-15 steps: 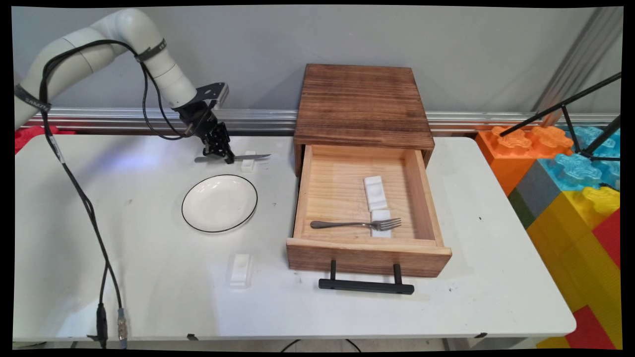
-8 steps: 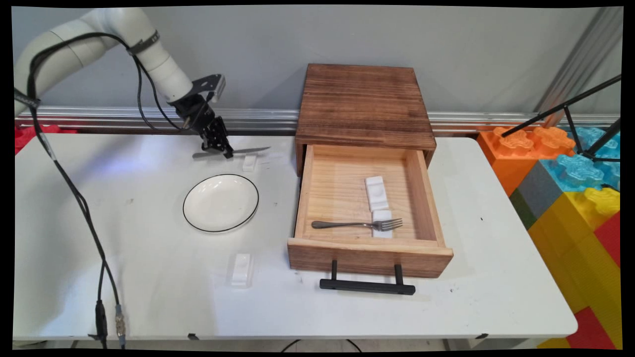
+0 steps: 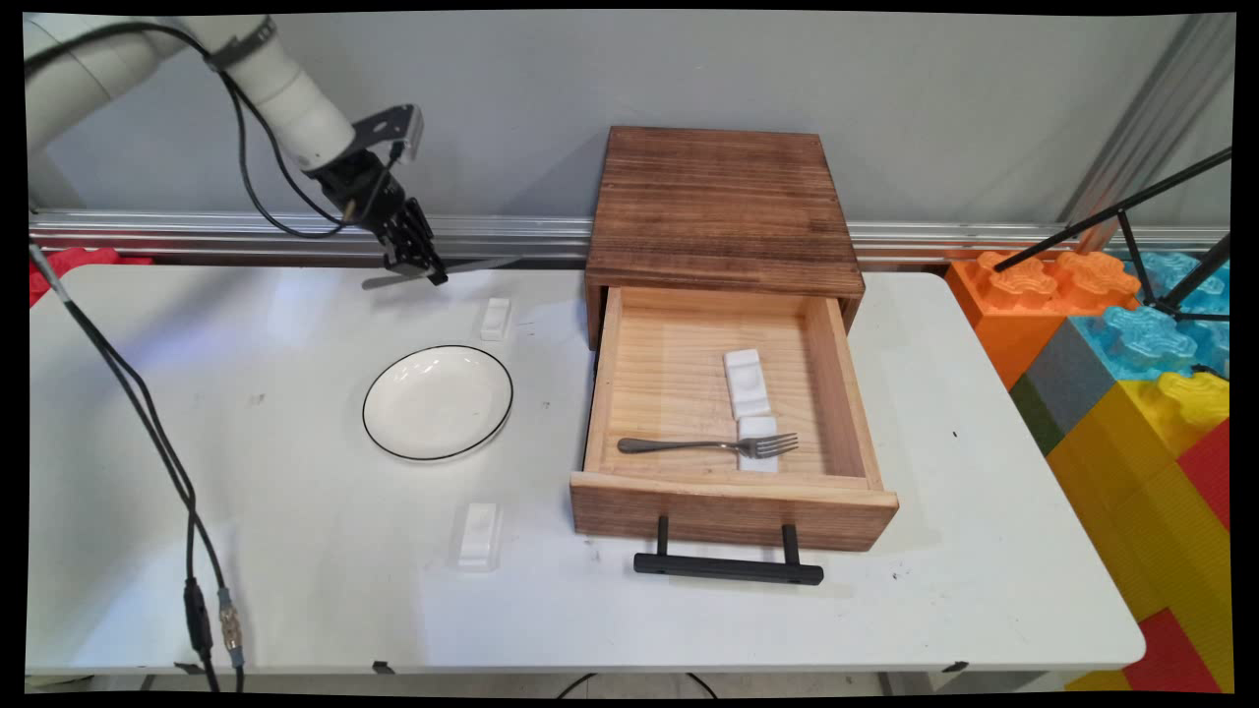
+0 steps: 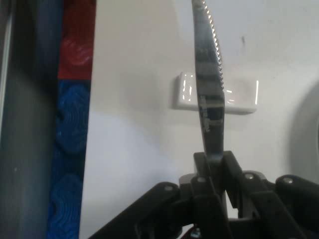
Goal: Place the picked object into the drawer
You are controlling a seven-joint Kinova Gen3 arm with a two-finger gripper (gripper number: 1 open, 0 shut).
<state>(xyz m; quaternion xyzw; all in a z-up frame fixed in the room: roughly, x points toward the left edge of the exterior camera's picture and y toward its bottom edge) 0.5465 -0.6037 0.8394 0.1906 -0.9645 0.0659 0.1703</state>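
Looking at the upper left of the frame, you see the gripper [image 3: 430,275] clamped on the knife [image 4: 208,94], lifted above its white rest [image 3: 495,318], while the fork [image 3: 708,445] already lies in the open drawer [image 3: 836,393].

Past the gripper [image 4: 215,164], the knife [image 4: 208,89] runs off the hand view's top edge, tip unseen. Its blade hides the middle of the white rest [image 4: 239,93] beneath it.
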